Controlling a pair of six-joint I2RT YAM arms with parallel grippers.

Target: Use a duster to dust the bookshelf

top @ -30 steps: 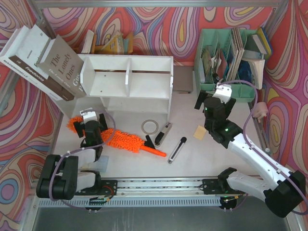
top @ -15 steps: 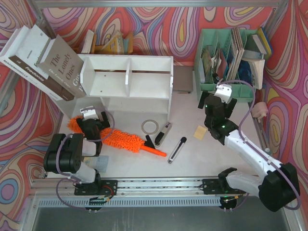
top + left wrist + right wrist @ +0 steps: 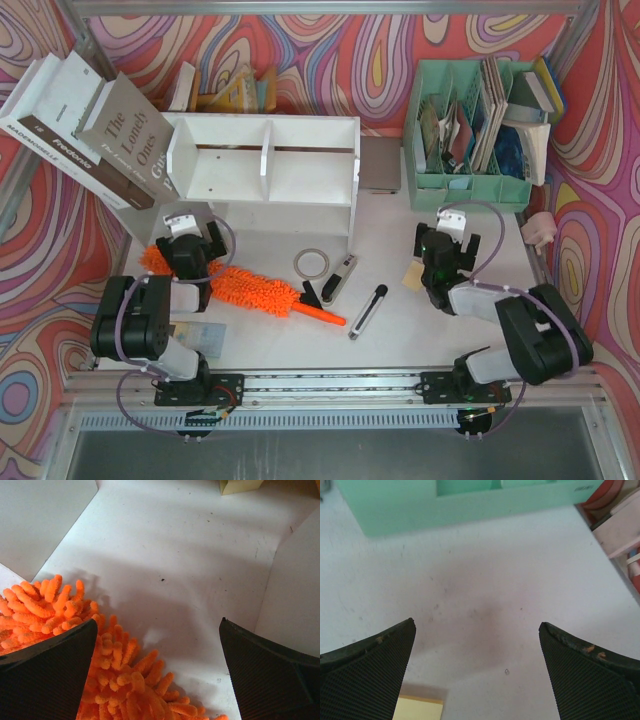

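White table (image 3: 420, 325), duster (image 3: 262, 290) partly beneath left gripper (image 3: 158, 621)

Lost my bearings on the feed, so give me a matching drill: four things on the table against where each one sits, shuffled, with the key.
Things:
1. duster
2. bookshelf
3. file organizer
4. tape ring

Places:
A. far right, stuffed with papers
B. lying flat, near left
C. back centre, white, with a divider
D. on the table just in front of the bookshelf's right half

Pairs: 1-B, 2-C, 3-A, 4-D.
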